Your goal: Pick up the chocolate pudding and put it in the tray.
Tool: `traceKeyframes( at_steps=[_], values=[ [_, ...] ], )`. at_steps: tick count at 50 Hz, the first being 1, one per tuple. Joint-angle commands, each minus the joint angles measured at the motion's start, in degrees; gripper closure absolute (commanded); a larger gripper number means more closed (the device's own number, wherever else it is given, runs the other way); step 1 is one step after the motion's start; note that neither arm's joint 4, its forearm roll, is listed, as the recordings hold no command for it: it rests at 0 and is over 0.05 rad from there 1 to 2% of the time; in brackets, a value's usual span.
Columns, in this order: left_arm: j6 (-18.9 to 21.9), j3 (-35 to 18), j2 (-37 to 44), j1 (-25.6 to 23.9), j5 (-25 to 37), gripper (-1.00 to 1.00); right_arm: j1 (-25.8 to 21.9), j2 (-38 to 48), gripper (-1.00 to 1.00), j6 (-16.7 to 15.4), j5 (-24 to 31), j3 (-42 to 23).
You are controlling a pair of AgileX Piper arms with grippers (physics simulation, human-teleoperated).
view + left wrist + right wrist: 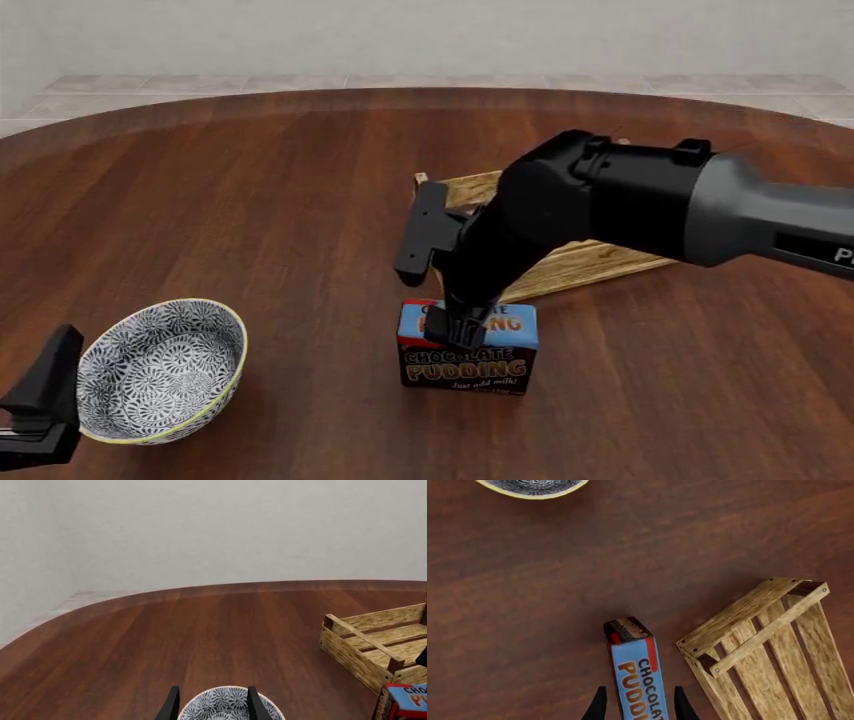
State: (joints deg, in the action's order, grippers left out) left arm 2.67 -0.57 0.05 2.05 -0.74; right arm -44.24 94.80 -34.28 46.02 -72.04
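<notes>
Round dark wooden counter [267, 190]. Pudding box [467, 350] stands upright near the front centre, blue top, brown front with orange lettering. Right arm [641, 210] reaches in from the right edge; its end effector [465, 327] is down over the box top, fingers set either side of it. Slatted wooden crate [587, 262] sits just behind the box, mostly hidden by the arm. Patterned bowl [160, 370] at front left, tilted. Left end effector [40, 410] beside the bowl at the lower left corner.

Round wooden table [267, 200] (dark brown) bears tray [587, 262], chocolate pudding [467, 358], bowl [158, 372]
</notes>
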Motion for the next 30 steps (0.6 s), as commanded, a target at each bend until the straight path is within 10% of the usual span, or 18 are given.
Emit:
traceKeyframes(
  at_steps=[1,30],
  values=[
    [-0.15,0.09,0.01,-0.04,-0.11,-1.00,-0.05,0.66,-1.00,0.12,-0.01,-0.40],
    [-0.28,-0.23,-0.01,0.02,0.11,-1.00,-0.37,1.35,-1.00,2.03,-2.91,2.40]
  ],
)
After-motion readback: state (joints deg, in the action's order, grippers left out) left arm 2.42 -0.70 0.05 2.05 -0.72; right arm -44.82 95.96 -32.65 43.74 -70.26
